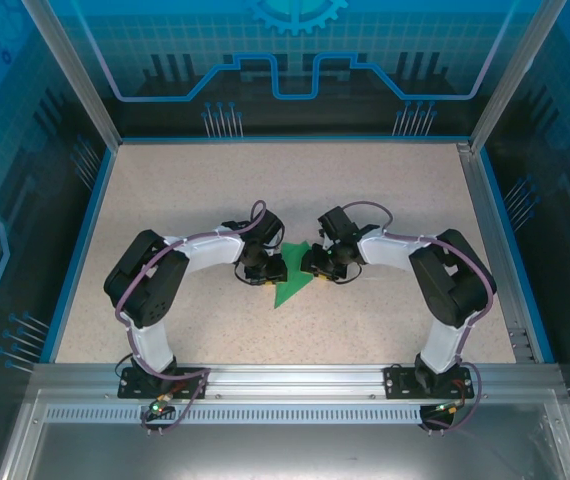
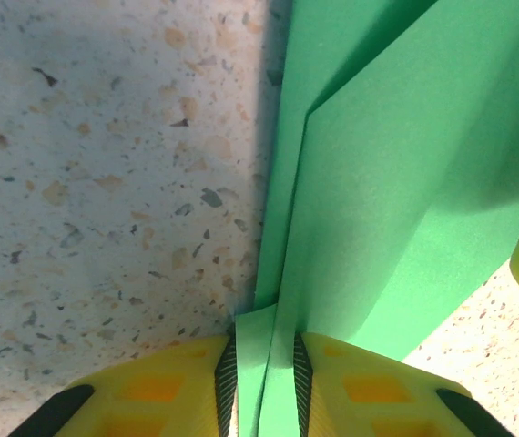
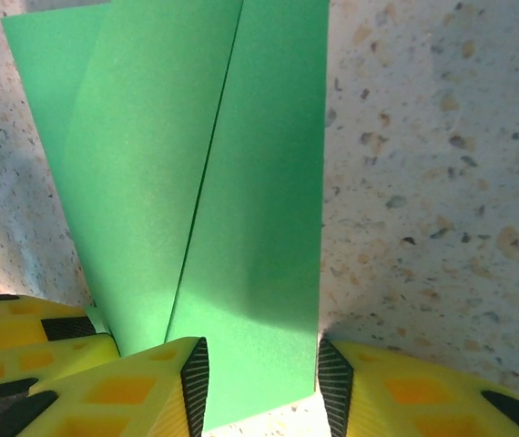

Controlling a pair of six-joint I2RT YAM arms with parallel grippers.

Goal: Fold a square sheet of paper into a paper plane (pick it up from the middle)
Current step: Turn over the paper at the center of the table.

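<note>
The bright green paper (image 1: 291,283) lies at the table's middle, folded into a pointed dart shape with layered flaps. My left gripper (image 1: 265,268) is on its left side. In the left wrist view that gripper (image 2: 264,353) is part open, with a narrow strip of the green paper (image 2: 396,200) between the black pads. My right gripper (image 1: 317,264) is on the paper's right side. In the right wrist view it (image 3: 261,364) stands open, and its fingers straddle a flat flap of the paper (image 3: 196,182) lying on the table.
The speckled beige tabletop (image 1: 295,190) is bordered by blue rails and see-through walls. A metal rail (image 1: 295,378) with both arm bases runs along the near edge. The left gripper's yellow fingers (image 3: 23,341) show beside the right one.
</note>
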